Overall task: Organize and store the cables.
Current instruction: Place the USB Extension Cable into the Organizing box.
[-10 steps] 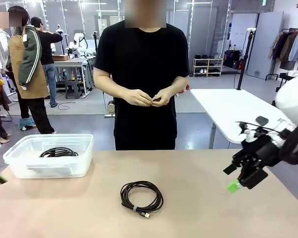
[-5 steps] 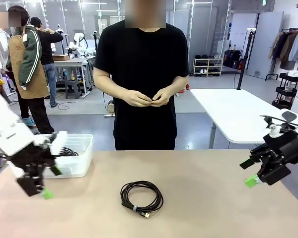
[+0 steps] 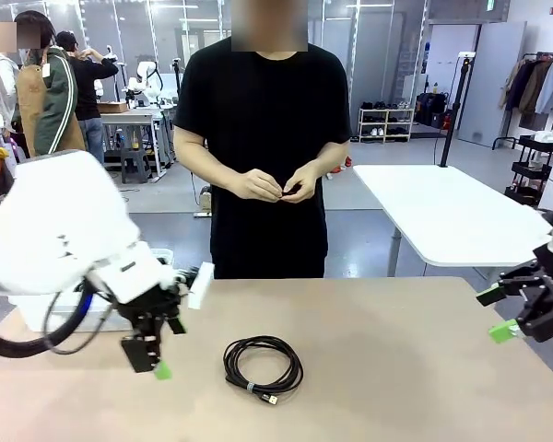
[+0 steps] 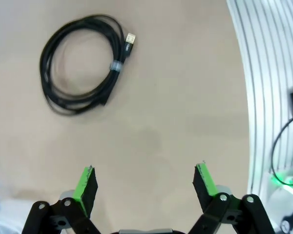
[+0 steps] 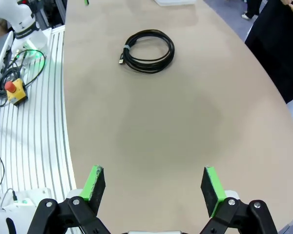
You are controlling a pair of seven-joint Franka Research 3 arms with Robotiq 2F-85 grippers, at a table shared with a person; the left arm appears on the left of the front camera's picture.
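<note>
The left gripper hangs over the tan table, fingers spread wide and empty, just left of the cable. The cable is a black coil with a pale tie band, lying flat mid-table toward the robot's side. Beyond it the person's hands meet fingertip to fingertip at the waist, and the right gripper hovers by the table's right edge, also spread and holding nothing.
</note>
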